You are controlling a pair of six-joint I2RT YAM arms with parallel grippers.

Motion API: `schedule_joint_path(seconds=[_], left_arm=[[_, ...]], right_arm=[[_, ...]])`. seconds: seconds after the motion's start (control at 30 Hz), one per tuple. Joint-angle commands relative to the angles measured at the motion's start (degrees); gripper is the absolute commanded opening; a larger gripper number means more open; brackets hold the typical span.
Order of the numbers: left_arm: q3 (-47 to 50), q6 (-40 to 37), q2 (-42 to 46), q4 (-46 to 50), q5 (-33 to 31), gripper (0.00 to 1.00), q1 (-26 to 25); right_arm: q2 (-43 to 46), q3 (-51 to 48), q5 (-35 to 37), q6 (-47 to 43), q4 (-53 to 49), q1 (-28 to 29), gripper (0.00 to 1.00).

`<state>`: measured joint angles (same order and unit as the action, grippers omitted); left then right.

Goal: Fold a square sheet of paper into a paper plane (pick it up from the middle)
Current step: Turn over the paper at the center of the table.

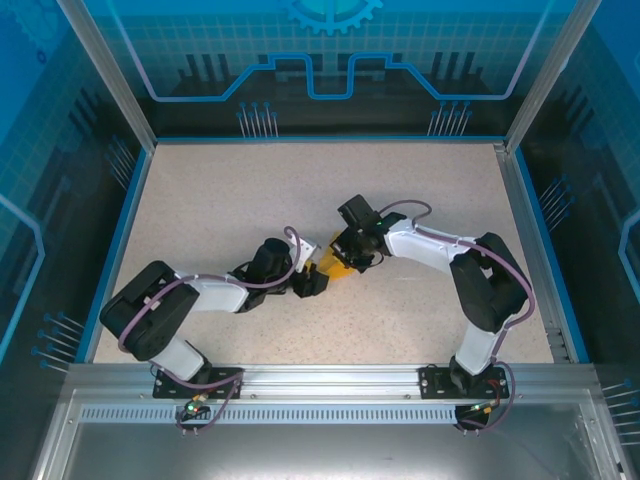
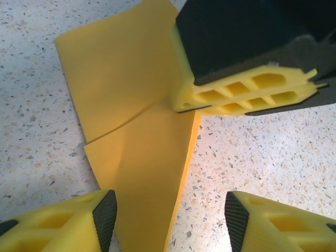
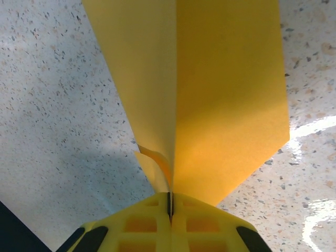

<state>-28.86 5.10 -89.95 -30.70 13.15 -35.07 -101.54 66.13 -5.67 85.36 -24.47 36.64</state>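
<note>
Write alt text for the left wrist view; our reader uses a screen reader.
A partly folded yellow paper sheet spreads over a speckled table, pinched from the right by the shut right gripper. The open left gripper has its fingers either side of the paper's near end.

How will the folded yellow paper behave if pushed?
Probably floppy: the paper is thin, layers splaying beside the shut right gripper. Likely light, sliding easily on the glossy table. Folding may stiffen it lengthwise.

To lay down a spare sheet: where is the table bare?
Bare: the far half of the table by the back wall; the near strip between the arm bases. Crowded: the middle, left gripper and right gripper at the paper.
</note>
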Motion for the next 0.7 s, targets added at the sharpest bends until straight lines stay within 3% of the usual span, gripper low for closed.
schedule_joint_path(seconds=[0.0, 0.4, 0.57, 0.67], left_arm=[[-0.3, -2.6, -1.7, -2.7, 1.1, 0.57, -1.0], [-2.3, -2.2, -4.5, -3.6, -0.5, 0.33, -1.1], [-2.2, -1.9, -5.1, -3.5, -0.8, 0.22, -1.1], [-2.0, -1.6, -5.1, -3.5, -0.6, 0.18, -1.1]], right_arm=[[-1.2, 1.4, -2.4, 1.2, -1.9, -0.9, 0.00], [-1.7, 1.3, -4.8, 1.1, -1.6, -1.4, 0.05], [-1.6, 1.3, -5.5, 0.6, -1.4, -1.7, 0.14], [-0.8, 1.4, -5.4, -0.8, -2.0, -2.3, 0.26]])
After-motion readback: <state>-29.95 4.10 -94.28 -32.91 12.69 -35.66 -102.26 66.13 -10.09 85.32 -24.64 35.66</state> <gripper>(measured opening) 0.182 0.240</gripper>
